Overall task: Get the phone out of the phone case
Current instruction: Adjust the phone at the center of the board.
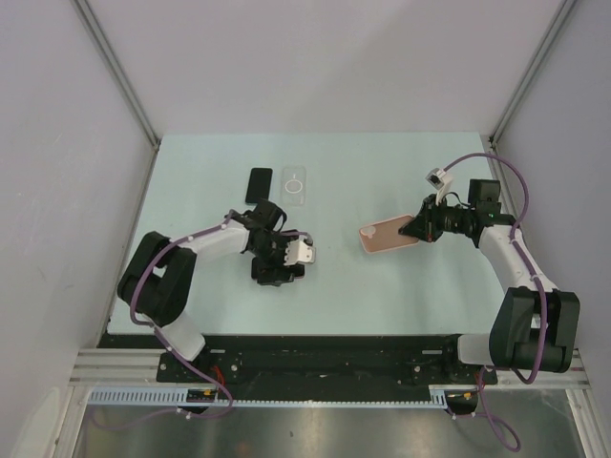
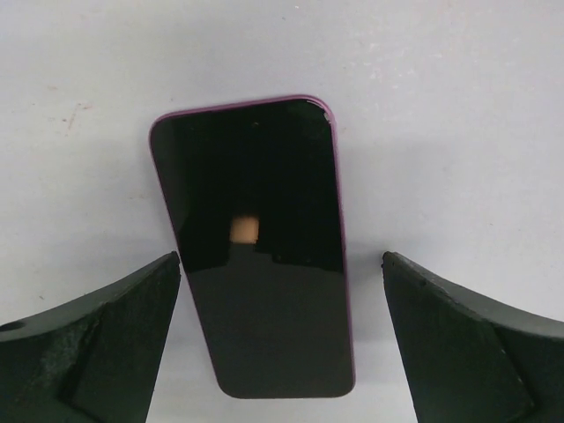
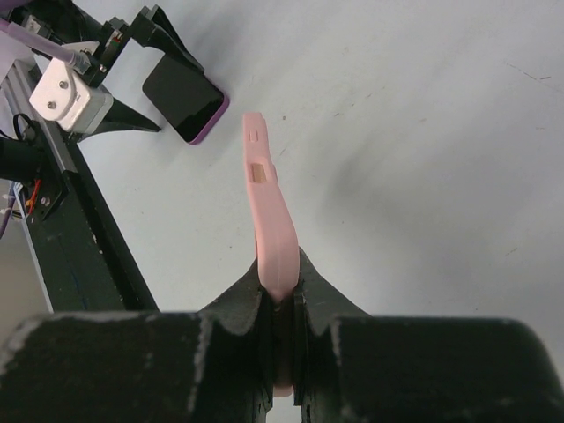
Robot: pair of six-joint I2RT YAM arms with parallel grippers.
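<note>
Across the pale tabletop both arms are working, left one low at centre, right one reaching in from its side. My right hand is clenched on the pink case, gripping it by one end and holding it roughly flat, lifted clear of the surface. From the top view the case looks empty, hollow side showing, though I can't see deep into it.

My left hand is released, fingers spread wide to either side of the phone and not touching it. That phone lies flat, dark screen up, purple rim showing, well apart from the case.

At the far side sit a spare black phone and a clear case, just beside each other. Neither is in play.

My read: the separation looks done and we're at the closing step. The next move calls for the right hand to lower the case to a bare patch, away from the phone, and let go. The left should close its fingers on the phone.
</note>
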